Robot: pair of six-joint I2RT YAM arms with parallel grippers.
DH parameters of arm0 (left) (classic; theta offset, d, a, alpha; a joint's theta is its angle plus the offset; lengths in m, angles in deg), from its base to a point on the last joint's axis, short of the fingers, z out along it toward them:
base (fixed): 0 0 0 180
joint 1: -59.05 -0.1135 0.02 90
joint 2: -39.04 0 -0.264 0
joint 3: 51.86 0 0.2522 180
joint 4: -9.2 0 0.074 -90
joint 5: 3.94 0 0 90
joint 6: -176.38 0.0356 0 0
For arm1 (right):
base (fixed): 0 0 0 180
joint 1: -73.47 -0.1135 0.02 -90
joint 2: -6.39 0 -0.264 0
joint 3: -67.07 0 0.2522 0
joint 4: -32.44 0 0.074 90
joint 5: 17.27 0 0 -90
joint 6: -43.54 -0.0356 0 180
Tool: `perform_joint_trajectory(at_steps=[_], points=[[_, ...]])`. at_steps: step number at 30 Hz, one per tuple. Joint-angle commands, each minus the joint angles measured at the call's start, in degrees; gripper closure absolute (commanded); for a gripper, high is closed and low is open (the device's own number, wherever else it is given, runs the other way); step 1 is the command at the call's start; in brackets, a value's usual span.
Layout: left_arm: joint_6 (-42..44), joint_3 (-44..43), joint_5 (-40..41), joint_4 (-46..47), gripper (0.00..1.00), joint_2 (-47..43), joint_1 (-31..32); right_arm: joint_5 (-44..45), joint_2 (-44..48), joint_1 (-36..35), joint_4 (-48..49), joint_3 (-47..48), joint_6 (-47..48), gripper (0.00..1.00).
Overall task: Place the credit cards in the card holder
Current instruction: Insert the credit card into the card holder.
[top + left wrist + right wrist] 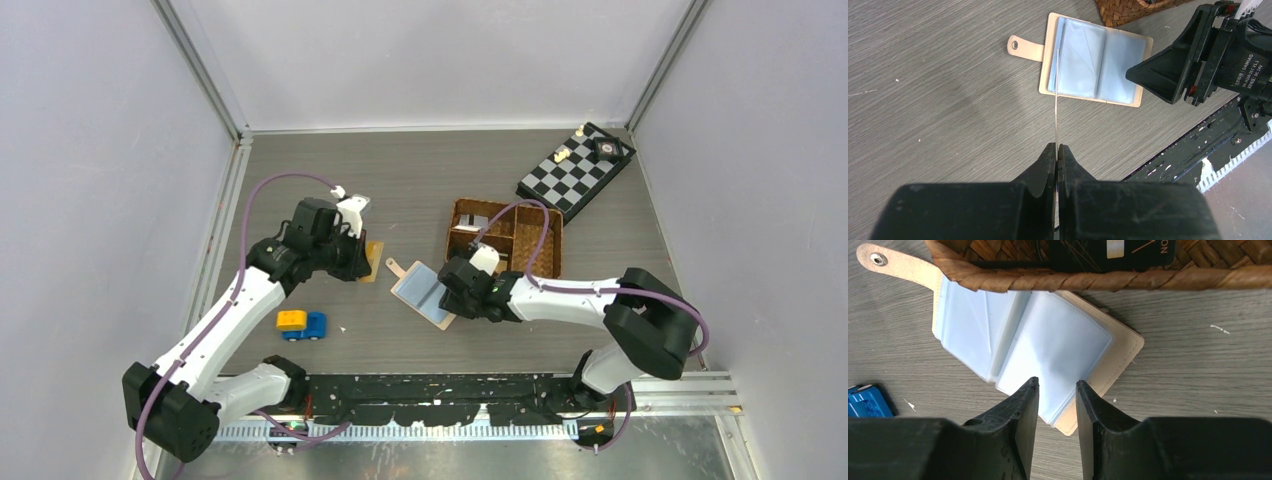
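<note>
The card holder [420,290] lies open on the table, its pale blue pockets [1058,340] facing up and its snap tab [1020,46] stretched out to the side. My left gripper [1057,146] is shut on a yellow-tan credit card [374,262]. In the left wrist view that card [1056,115] shows edge-on as a thin line, its far end over the holder's pockets [1093,60]. My right gripper [1057,382] stands open just above the holder's near corner. A black credit card [1113,252] lies in the woven basket [1098,280].
The brown divided basket [548,255] sits right behind the holder, touching or overlapping its far edge. A folding chessboard [575,170] lies at the back right. A yellow and blue toy block [302,323] sits near the left arm. The black base rail [450,400] runs along the front.
</note>
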Motion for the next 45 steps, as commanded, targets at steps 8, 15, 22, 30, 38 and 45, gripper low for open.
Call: perform_joint_trajectory(at_steps=[8,15,22,30,38,45], points=[[-0.11,-2.0,-1.18,0.46,1.0,0.22,-0.18,6.85,3.64,-1.88,-1.95,-0.32,-3.05,0.57],[-0.13,-1.96,-1.27,0.48,1.0,0.29,-0.18,5.46,1.53,-1.88,1.71,-0.5,-2.58,0.59],[-0.35,-1.94,-3.34,0.62,1.0,0.71,-0.18,4.45,-0.69,-1.89,4.72,-0.74,-1.81,0.68],[-6.86,-0.41,-5.31,1.41,1.0,0.98,1.29,0.67,-2.46,-1.89,5.87,-0.84,2.52,0.93],[-14.53,6.12,-7.8,8.76,1.0,1.5,4.84,-9.35,-2.24,-1.64,4.49,0.19,18.64,0.99],[-18.86,10.9,-13.68,15.16,1.0,5.32,6.65,-16.42,-2.07,-0.95,-0.89,1.34,29.94,1.0]])
